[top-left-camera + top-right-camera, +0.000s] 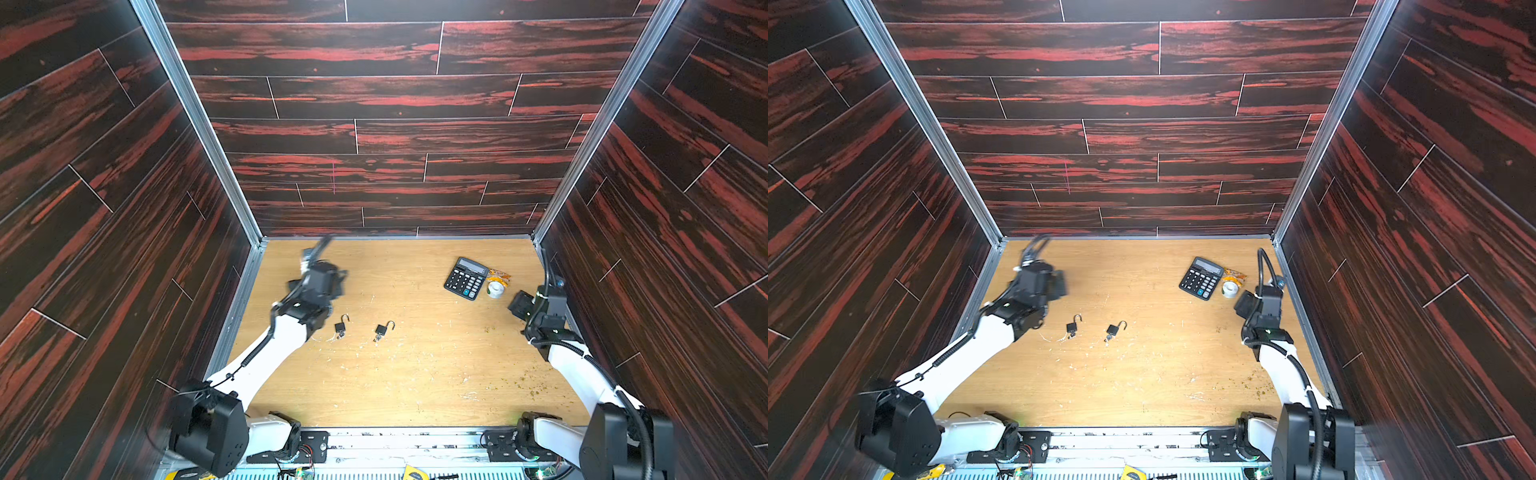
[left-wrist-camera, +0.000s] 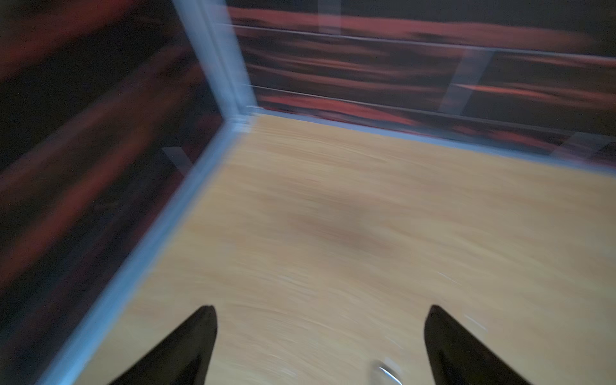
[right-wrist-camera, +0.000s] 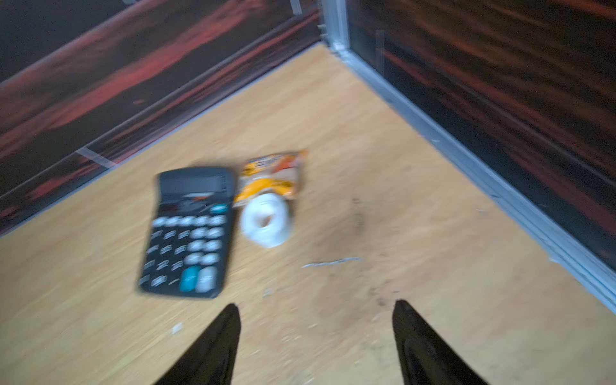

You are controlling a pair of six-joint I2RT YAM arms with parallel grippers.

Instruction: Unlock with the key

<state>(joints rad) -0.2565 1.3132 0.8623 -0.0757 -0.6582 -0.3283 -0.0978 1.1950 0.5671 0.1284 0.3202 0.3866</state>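
Note:
Two small black padlocks lie on the wooden table, both with the shackle swung open: one [image 1: 340, 327] [image 1: 1072, 327] close to my left forearm, its twin [image 1: 381, 330] [image 1: 1112, 330] just to its right. A small silvery key [image 1: 377, 338] seems to stick out of the lower end of each. My left gripper [image 1: 320, 248] [image 1: 1036, 246] [image 2: 320, 313] is blurred, raised toward the back left corner, open and empty. My right gripper [image 1: 516, 302] [image 1: 1241, 301] [image 3: 316, 310] hangs by the right wall, open and empty, facing the calculator.
A black calculator [image 1: 465, 277] [image 3: 188, 233], a white tape roll [image 1: 495, 289] [image 3: 265, 225] and an orange snack packet [image 1: 499, 275] [image 3: 271, 176] sit at the back right. Dark wood-patterned walls with metal rails enclose the table on three sides. Crumbs lie scattered at the front right.

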